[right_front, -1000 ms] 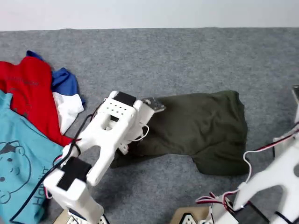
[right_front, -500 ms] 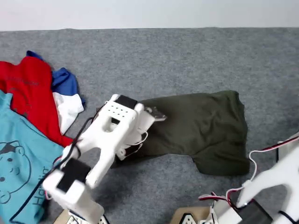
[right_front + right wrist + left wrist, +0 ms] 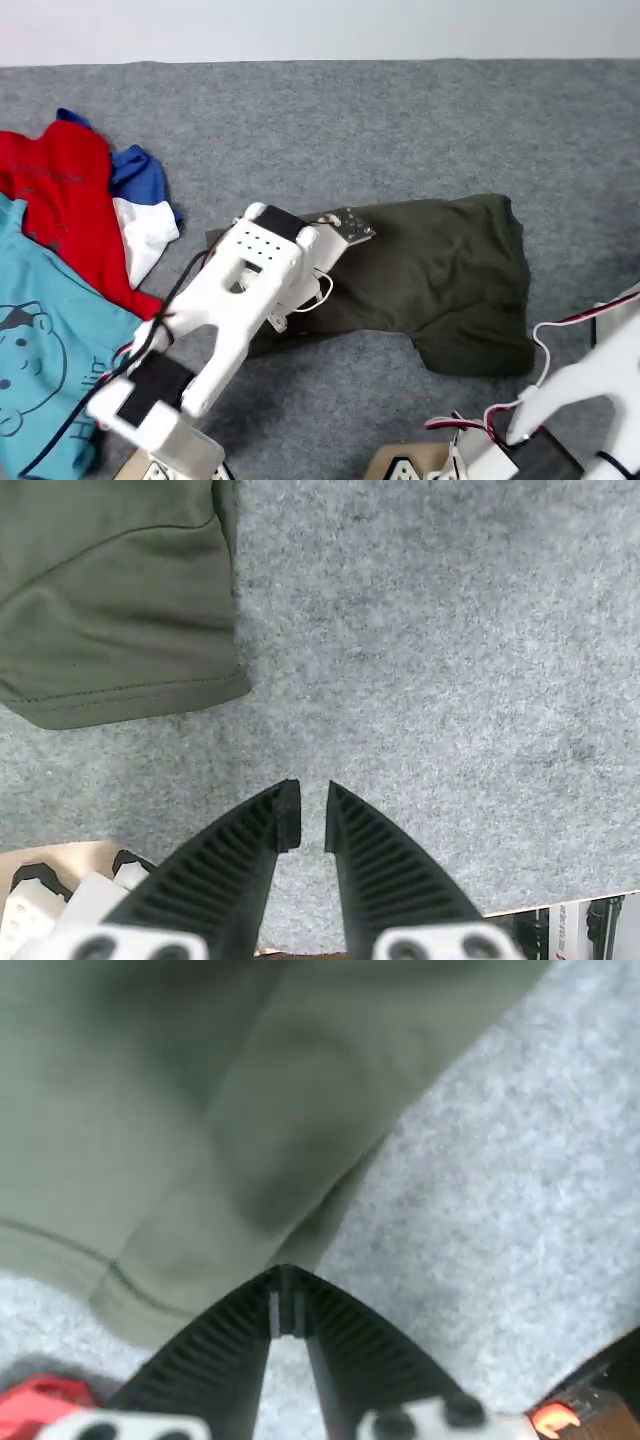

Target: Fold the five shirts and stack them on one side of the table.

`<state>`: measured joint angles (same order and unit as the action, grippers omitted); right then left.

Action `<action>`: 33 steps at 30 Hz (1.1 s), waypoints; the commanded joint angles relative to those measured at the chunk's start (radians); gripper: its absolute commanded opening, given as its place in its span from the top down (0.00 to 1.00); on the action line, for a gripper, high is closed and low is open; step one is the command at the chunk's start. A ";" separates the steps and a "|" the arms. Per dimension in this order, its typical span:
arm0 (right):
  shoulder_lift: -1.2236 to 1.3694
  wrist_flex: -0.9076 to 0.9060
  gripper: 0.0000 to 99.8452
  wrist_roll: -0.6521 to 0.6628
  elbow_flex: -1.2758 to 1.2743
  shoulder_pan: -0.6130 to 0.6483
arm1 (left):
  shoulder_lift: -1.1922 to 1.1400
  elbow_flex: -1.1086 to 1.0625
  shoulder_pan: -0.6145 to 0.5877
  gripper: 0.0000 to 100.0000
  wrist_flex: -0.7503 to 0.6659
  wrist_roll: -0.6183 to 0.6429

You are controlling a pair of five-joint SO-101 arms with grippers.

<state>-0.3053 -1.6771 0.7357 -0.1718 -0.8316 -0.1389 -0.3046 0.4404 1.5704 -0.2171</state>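
Grey felt covers the table (image 3: 400, 120), where an olive shirt (image 3: 440, 270) lies rumpled between the middle and the right edge, with three more shirts heaped at the left edge: a red shirt (image 3: 60, 200), a blue-and-white shirt (image 3: 140, 195) and a teal shirt (image 3: 40, 350). The left gripper (image 3: 285, 1305) sits over the olive shirt's left end, its jaws closed tip to tip with no cloth between them. The right gripper (image 3: 307, 815) hangs over bare felt toward the front edge, just beside the shirt's hem, its jaws parted by a narrow slit with nothing between them. The step in hand looks like folding the left portion across the body. To do it well, the left jaws should first pinch the cloth and hold it as the fold is carried low and straight toward the right edge, so the cloth lays flat instead of bunching. Letting go should wait until the carried edge lines up with the far side. The idle claw could pin the near hem so the whole shirt does not slide
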 commanded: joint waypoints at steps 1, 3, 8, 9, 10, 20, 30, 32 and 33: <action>-0.004 -0.005 0.95 0.008 0.054 -0.008 | -0.091 0.024 0.002 1.00 -0.018 0.003; -0.004 -0.005 0.95 0.008 0.054 -0.008 | -0.144 0.024 0.002 1.00 -0.029 0.003; -0.004 0.001 0.95 0.008 0.054 -0.025 | -0.172 0.024 0.009 1.00 0.000 0.002; 0.001 0.002 0.95 0.008 0.054 -0.031 | -0.172 0.024 0.011 1.00 0.020 0.000; 0.005 0.002 0.95 0.009 0.054 -0.036 | -0.172 0.022 0.011 1.00 0.040 -0.011; 0.007 0.005 0.95 0.009 0.054 -0.036 | 0.054 0.111 -0.025 1.00 0.101 -0.037; 0.007 0.005 0.95 0.009 0.054 -0.035 | -0.157 0.110 -0.121 1.00 -0.035 -0.037; 0.007 0.005 0.95 0.009 0.054 -0.035 | -0.212 0.110 -0.127 1.00 -0.037 -0.038; 0.007 0.005 0.95 0.018 0.054 -0.035 | -0.229 0.110 -0.123 1.00 -0.031 -0.040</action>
<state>-0.2946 -1.6771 0.7357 -0.1718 -0.8623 -0.3322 -0.2202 0.3207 1.5489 -0.2478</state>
